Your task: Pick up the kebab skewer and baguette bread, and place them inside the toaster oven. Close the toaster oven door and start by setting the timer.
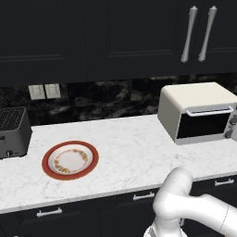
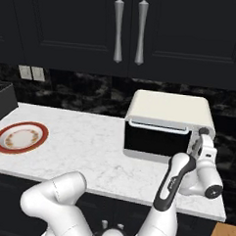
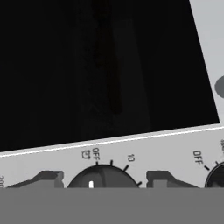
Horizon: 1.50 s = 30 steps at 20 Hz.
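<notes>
Glossy dark glass toaster oven door (image 2: 155,139)

Slot toaster (image 1: 13,132) clipped by left edge in left base view. Toaster oven (image 1: 199,113) runs off the right edge there, control panel side cut. In hand view, timer knob (image 3: 101,177) lower half hidden behind bottom band; second knob (image 3: 217,177) cut at right edge. Oven interior behind toaster oven door (image 3: 100,65) too dark to read. Dial lettering partly cropped.
</notes>
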Tool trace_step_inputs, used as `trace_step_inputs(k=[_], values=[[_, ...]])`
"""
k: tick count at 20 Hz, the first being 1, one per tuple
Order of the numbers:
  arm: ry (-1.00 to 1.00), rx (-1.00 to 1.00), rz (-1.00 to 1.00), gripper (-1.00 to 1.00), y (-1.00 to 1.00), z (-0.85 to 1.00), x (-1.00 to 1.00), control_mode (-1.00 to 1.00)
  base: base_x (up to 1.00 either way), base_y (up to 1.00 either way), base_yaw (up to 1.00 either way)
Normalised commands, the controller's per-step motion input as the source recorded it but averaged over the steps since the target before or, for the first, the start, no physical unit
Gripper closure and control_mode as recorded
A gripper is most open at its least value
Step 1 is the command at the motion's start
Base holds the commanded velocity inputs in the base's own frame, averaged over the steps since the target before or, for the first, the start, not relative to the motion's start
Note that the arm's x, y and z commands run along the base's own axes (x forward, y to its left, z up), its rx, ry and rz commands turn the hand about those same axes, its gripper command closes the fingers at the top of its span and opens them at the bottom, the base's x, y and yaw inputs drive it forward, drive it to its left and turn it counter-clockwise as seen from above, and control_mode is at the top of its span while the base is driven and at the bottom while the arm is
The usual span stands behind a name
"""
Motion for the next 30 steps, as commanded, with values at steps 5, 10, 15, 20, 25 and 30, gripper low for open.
trace_step_inputs(k=[5,10,15,20,25,30], values=[[-0.01,0.00,0.00,1.00,-0.14,0.00,0.06,-1.00,0.00,0.00,0.00],[-0.07,0.00,-0.01,1.00,0.00,0.00,0.00,-1.00,0.00,0.00,0.00],[-0.05,0.00,-0.04,1.00,-0.14,0.00,0.00,-1.00,0.00,0.00,0.00],[0.00,0.00,-0.09,1.00,-0.23,0.00,-0.01,-1.00,0.00,0.00,0.00],[0.00,0.05,-0.14,1.00,-0.16,0.00,-0.07,-1.00,0.00,0.00,0.00],[-0.01,0.13,-0.09,1.00,-0.03,0.00,-0.07,-1.00,0.00,0.00,0.00]])
